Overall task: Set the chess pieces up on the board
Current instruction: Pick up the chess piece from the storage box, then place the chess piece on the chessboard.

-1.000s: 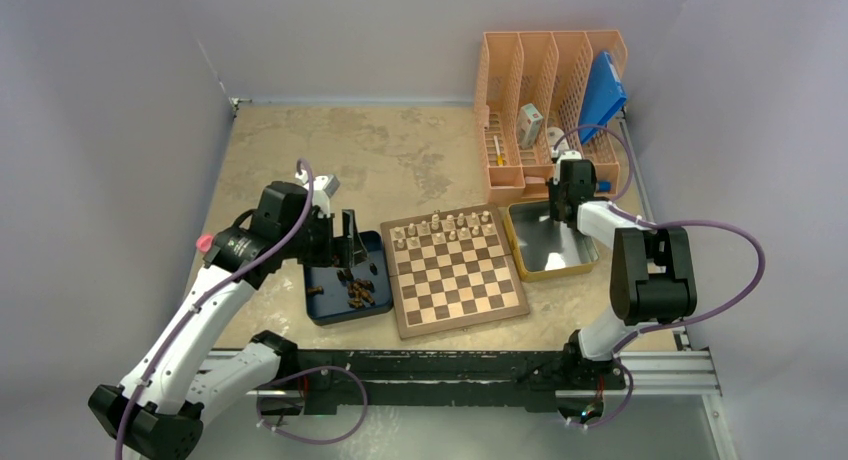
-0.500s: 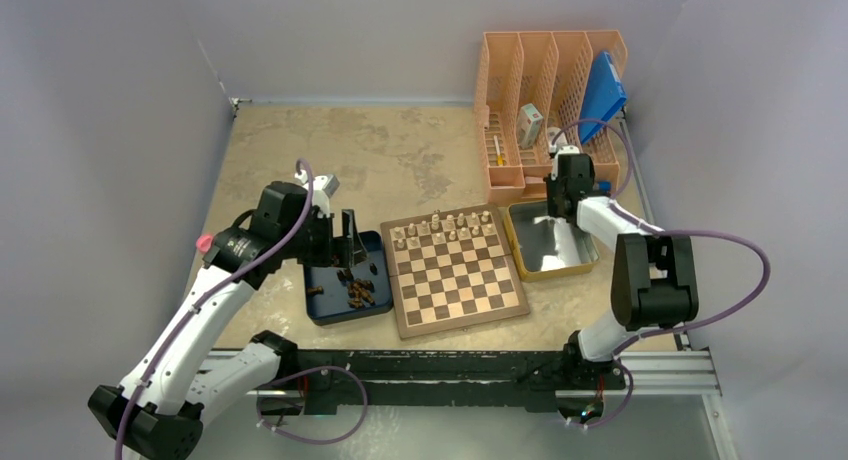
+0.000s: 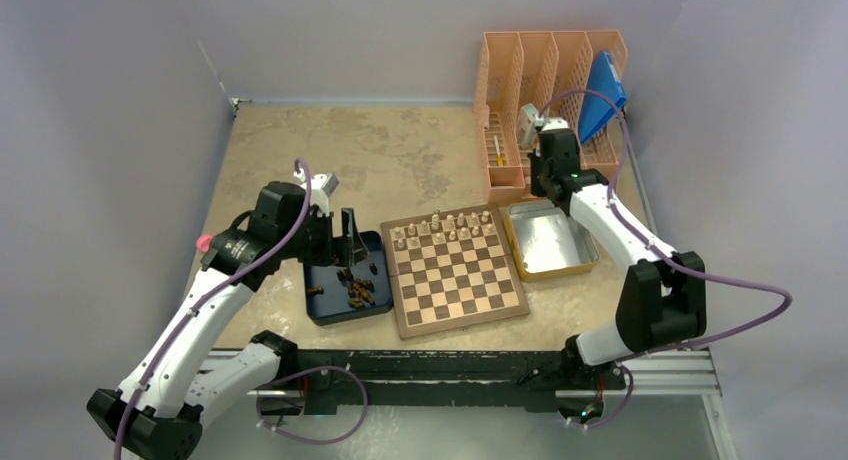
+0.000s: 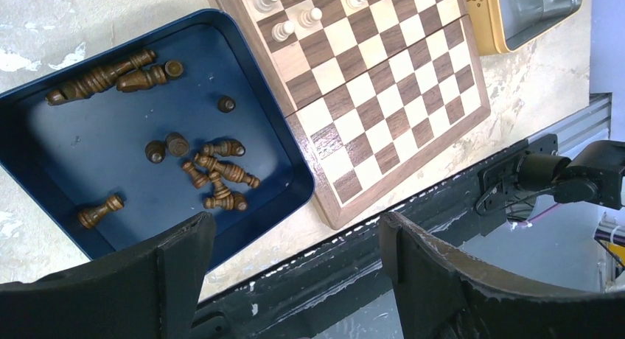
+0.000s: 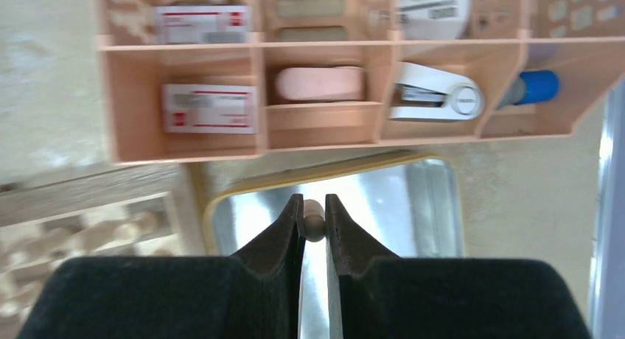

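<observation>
On the surface lie one board (image 3: 457,275), two trays and one orange organiser (image 3: 512,80), with two arms reaching over them. One blue tray (image 4: 96,147) sits just beside the board's left edge. One yellow tray (image 3: 575,252) sits just beside its right edge, and the organiser stands behind that tray.

About a dozen dark pieces (image 4: 221,173) lie in the blue tray, most on their sides. Several overlap in a knot near the middle, so an exact count cannot be made. The pale pieces (image 3: 443,226) stand in the board's two far rows. They are too small to count from above, and the left wrist view cuts off all but a few at its top edge.

The left claw (image 4: 295,228) hangs over the blue tray with its fingers wide apart, holding nothing. The right claw (image 5: 312,203) is clamped on one pale piece (image 5: 314,222), of which only the round head shows between the fingers. It is held above the far part of the yellow tray, close to the organiser's front.

The organiser has four upright slots, and a blue folder (image 3: 603,92) leans in the rightmost. Its low front row has four bins, which hold a red-and-white box (image 5: 209,108), a pink block (image 5: 319,83), a white item and a blue item; the last two are too blurred to name
</observation>
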Tool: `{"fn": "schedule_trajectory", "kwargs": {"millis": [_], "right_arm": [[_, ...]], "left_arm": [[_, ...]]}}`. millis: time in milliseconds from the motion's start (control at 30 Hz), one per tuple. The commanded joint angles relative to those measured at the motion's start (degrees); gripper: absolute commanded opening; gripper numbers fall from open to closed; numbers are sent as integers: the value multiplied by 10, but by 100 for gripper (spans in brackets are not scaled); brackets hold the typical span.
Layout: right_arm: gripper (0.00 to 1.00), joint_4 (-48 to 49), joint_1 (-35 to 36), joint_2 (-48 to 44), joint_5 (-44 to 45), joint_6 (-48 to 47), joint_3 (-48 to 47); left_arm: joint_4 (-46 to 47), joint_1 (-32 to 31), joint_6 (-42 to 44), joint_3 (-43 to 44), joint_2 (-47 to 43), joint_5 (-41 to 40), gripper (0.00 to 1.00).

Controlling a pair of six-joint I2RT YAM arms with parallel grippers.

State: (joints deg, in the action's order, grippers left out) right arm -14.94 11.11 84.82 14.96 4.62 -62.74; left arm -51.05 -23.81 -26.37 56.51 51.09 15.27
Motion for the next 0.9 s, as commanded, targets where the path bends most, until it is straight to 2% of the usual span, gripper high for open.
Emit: {"fn": "schedule_trajectory", "kwargs": {"millis": [0,167,500,700,867], "right_arm": [[11,-54,76,-20,15,74,-49],[11,-61,152,-8,-5,130,-78],[11,-107,325,79,-12,207,-171],[11,-96,385,119,-5,226,-192],[11,-69,401,135,4,236,-182]], "left_arm": [[35,-2,5,11,-5,16,82],[38,-2,1,19,9,11,82],[35,-2,-20,22,-7,-23,81],[25,-2,-23,31,-27,-50,81],[31,-3,-21,34,-49,-67,81]]}}
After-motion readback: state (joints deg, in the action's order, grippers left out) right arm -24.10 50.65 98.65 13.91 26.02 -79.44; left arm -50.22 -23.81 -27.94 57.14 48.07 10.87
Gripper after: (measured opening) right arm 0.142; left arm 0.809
